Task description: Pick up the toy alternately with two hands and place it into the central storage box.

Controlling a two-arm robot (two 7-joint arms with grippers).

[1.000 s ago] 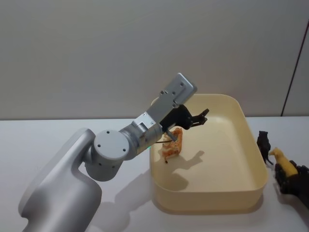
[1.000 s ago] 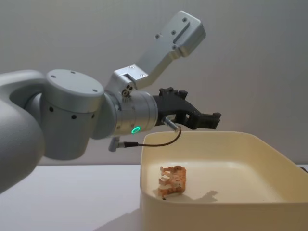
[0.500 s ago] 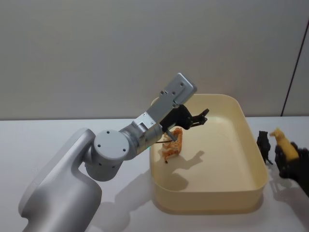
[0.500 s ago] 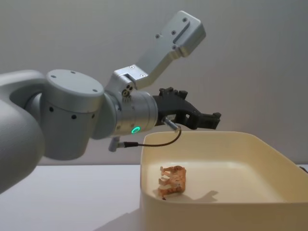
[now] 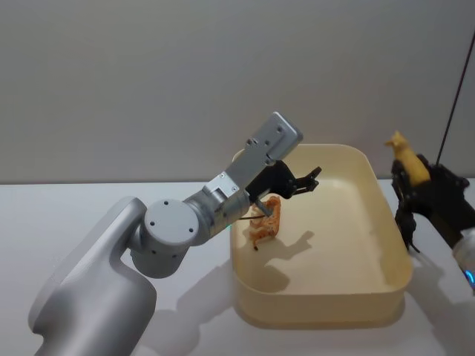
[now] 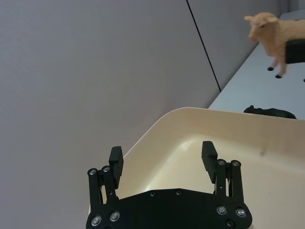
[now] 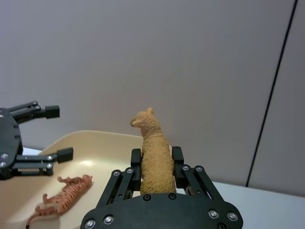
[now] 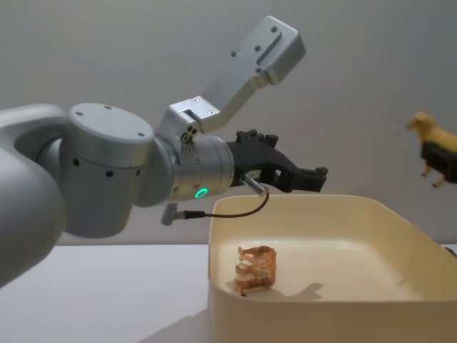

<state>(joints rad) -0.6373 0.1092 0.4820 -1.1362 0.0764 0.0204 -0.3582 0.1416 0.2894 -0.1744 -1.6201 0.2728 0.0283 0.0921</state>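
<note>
- R gripper (image 7: 157, 161): fingers pinched on the tan toy animal (image 5: 403, 150), gripping it round the body. Toy is off the table (image 5: 52, 215), carried above rim height.
- Key relation: the tub (image 5: 319, 315) lies to the robot's left of the R gripper and below it. In head view the toy hangs near the tub's far right corner, about over the rim or just outside it; can't tell which.
- Toy axis: in chest view the body is roughly level, head toward the tub, legs down. Nothing blocks it going in as it sits.
- L gripper (image 6: 162, 153): fingers spread, nothing between them. It hovers over the tub's left side, above the tiger toy (image 5: 266, 222) lying on the tub floor.
- R arm is the nearer one, since it has the toy. L is well apart from it, across the tub.
- My read: next move is a shift left over the open middle, then down and release. Room looks ample between tiger and right wall.
- Black toy animal (image 5: 405, 221) sits on the table just outside the tub's right wall, under the R arm; probably a later pick.
</note>
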